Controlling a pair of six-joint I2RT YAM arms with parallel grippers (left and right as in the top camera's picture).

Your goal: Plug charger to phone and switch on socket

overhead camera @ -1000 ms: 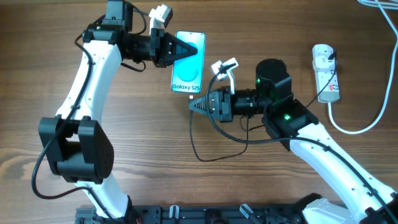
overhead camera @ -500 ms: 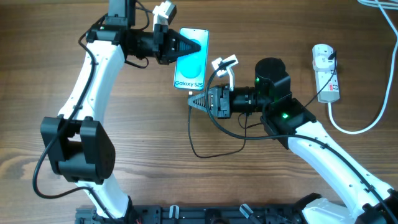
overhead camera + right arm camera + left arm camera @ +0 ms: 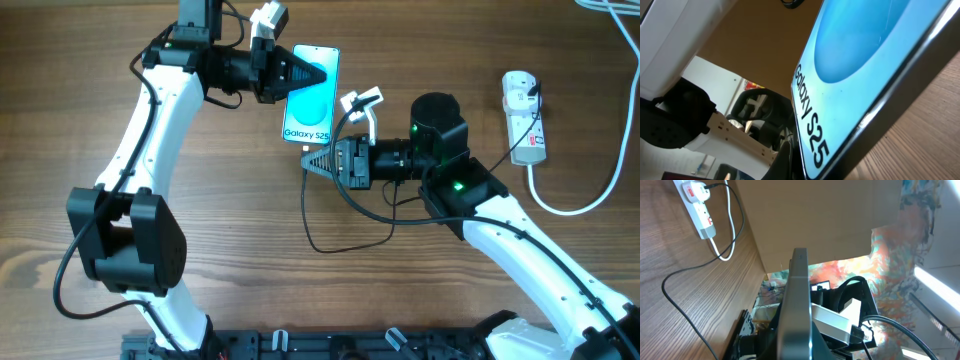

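The phone (image 3: 315, 110), turquoise screen with "Galaxy S25", is held off the table by my left gripper (image 3: 303, 72), which is shut on its upper left part. My right gripper (image 3: 312, 164) sits just below the phone's foot, shut on the end of the charger. The charger's thin black cable (image 3: 312, 235) loops down over the table. The connector tip shows between the fingers and the phone's edge. The left wrist view shows the phone (image 3: 798, 295) edge-on. The right wrist view shows its screen (image 3: 865, 65) very close. The white socket (image 3: 522, 115) lies far right.
The socket's white cord (image 3: 580, 205) curves along the right edge of the wooden table (image 3: 240, 250). In the left wrist view the socket (image 3: 699, 207) and the charger cable (image 3: 680, 310) lie on the table.
My left gripper has carried the phone a little up and to the right. My right gripper moved slightly toward the phone's foot, then held still.
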